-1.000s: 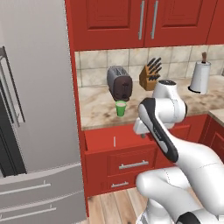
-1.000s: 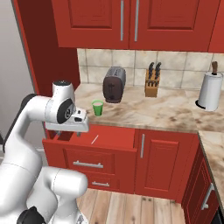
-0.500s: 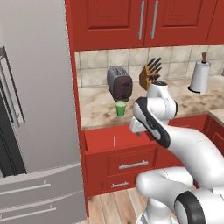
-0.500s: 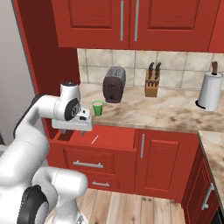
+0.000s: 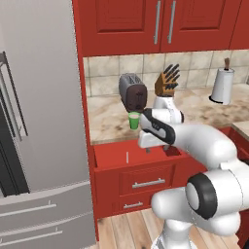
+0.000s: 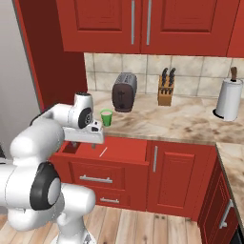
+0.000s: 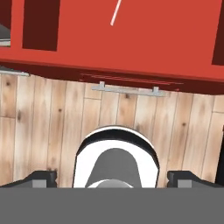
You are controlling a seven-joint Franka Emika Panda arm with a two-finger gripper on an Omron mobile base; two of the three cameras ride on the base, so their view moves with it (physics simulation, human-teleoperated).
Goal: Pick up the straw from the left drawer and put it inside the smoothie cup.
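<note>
Straw point(image 5: 127, 157) lies flat on the floor of the open drawer point(image 5: 112, 154), well apart from the cup point(image 5: 133, 120) on the bench point(image 5: 104, 124). Hand point(image 7: 112, 177) hovers above, wide open and empty. Likely light, thin and slippery; best pinched at mid-length.

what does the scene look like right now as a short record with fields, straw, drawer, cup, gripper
straw: lying flat on the drawer bottom, not held
left drawer: pulled open under the counter edge
smoothie cup: upright on the counter, in front of the toaster
gripper: open, empty, above the open drawer, apart from the straw
task stage: straw not yet picked up
</note>
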